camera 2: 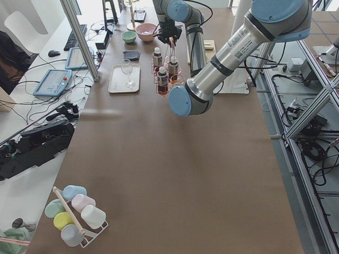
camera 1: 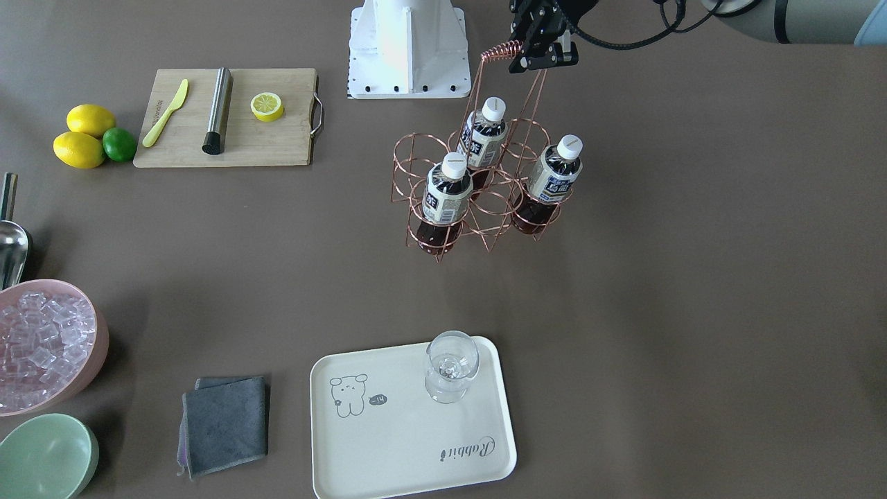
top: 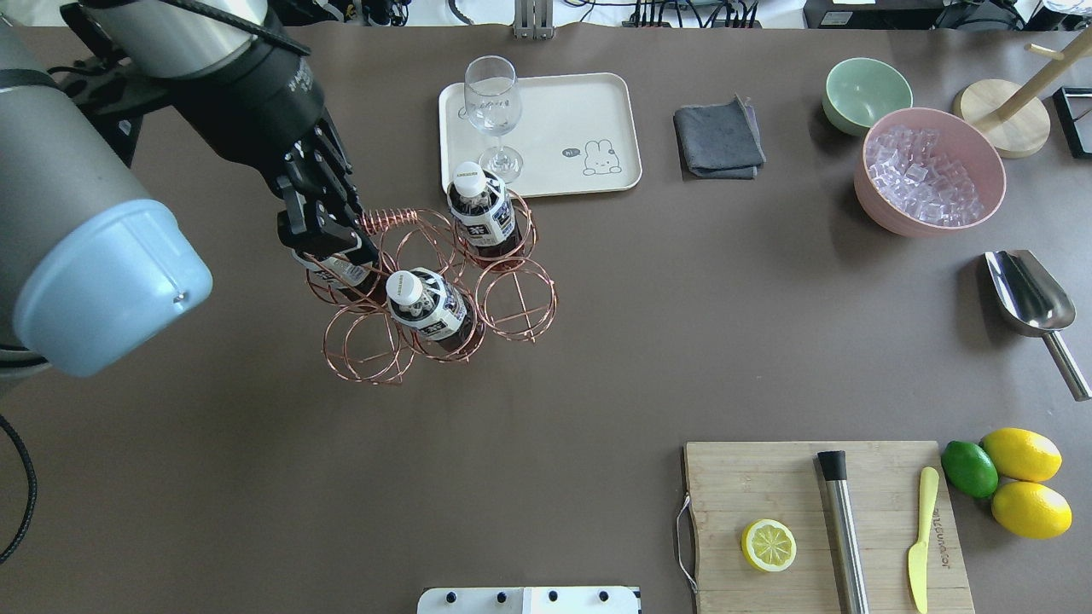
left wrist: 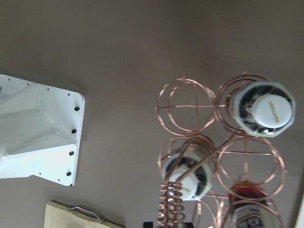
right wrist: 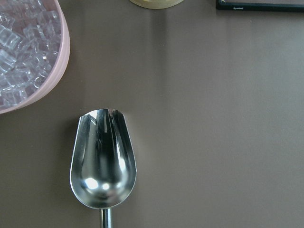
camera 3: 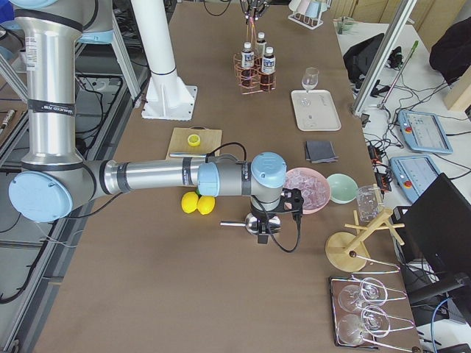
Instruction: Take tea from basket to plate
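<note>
The copper wire basket [top: 515, 258] sits mid-table and holds three tea bottles with white caps [camera 1: 447, 190] [camera 1: 485, 135] [camera 1: 558, 173]. My left gripper [camera 1: 544, 59] is shut on the basket's tall handle, right beside its coiled top [camera 1: 500, 50]. In the overhead view the gripper [top: 328, 243] covers one bottle; the other two [top: 482, 205] [top: 426, 303] show. I cannot tell whether the basket rests on the table. The cream plate [camera 1: 409, 443] lies beyond it. My right gripper [camera 3: 261, 220] hovers over a steel scoop; it is open.
A stemmed glass [camera 1: 450, 364] stands on the plate's corner nearest the basket. A grey cloth [camera 1: 225, 423], a green bowl [camera 1: 45, 457], a pink ice bowl [camera 1: 48, 343] and the scoop [right wrist: 102, 166] lie along one side. The cutting board [camera 1: 229, 118] and lemons [camera 1: 83, 135] are near the robot base.
</note>
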You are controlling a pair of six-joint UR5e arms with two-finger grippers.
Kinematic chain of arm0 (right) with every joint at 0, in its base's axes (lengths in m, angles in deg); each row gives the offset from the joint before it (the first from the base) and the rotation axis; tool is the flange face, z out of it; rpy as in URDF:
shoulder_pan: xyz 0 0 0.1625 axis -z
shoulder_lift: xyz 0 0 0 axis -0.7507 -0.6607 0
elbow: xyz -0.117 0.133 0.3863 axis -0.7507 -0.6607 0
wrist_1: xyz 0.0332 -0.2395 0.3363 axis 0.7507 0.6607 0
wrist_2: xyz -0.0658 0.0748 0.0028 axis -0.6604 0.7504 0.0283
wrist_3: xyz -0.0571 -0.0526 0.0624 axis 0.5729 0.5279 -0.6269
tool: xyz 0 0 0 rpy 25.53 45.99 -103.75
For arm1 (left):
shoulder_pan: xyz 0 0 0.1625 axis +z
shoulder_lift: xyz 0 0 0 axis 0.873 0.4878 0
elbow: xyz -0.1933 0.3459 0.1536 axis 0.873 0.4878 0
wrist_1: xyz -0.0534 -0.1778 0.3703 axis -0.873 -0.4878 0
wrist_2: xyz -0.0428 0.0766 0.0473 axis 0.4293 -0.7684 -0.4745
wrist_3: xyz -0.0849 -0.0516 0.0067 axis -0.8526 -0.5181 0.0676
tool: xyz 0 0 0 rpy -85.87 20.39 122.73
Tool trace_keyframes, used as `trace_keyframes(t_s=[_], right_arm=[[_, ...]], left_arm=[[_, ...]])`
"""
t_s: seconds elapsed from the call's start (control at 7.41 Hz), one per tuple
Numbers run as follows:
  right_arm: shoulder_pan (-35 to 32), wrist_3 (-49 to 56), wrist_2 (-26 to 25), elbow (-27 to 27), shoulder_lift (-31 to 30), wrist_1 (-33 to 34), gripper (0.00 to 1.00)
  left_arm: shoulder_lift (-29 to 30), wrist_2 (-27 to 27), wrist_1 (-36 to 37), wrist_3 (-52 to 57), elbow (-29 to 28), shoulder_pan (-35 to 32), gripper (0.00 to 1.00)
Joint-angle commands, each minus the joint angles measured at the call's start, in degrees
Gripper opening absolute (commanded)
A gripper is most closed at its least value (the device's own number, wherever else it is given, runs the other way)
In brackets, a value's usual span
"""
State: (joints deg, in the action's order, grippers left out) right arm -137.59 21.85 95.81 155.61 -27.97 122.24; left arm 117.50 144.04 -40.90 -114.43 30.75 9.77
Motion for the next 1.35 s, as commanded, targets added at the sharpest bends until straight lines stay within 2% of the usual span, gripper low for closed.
trace_keyframes(t_s=[0.0,0.14,0.27,0.68,1.22], right_arm=[[0.0,-0.1,0.0,-0.3,-0.1,0.0,1.0],[0.0,0.0,0.0,-0.3,0.0,0.0,1.0],[0.0,-0.1,0.0,-0.3,0.0,0.0,1.0],[0.0,0.0,0.0,-0.3,-0.1,0.0,1.0],[0.0,0.0,0.1,0.4,-0.1,0.0,1.0]], left_arm=[[-0.1,-0.1,-7.2,-0.2,-4.4,6.4,0.0],[0.0,-0.1,-9.9,0.0,-7.8,6.4,0.0],[0.1,-0.1,-11.4,0.0,-8.9,6.7,0.0],[2.1,-0.1,-11.7,-0.1,-10.8,6.9,0.0],[7.6,0.0,-10.9,-0.9,-12.9,7.2,0.0]])
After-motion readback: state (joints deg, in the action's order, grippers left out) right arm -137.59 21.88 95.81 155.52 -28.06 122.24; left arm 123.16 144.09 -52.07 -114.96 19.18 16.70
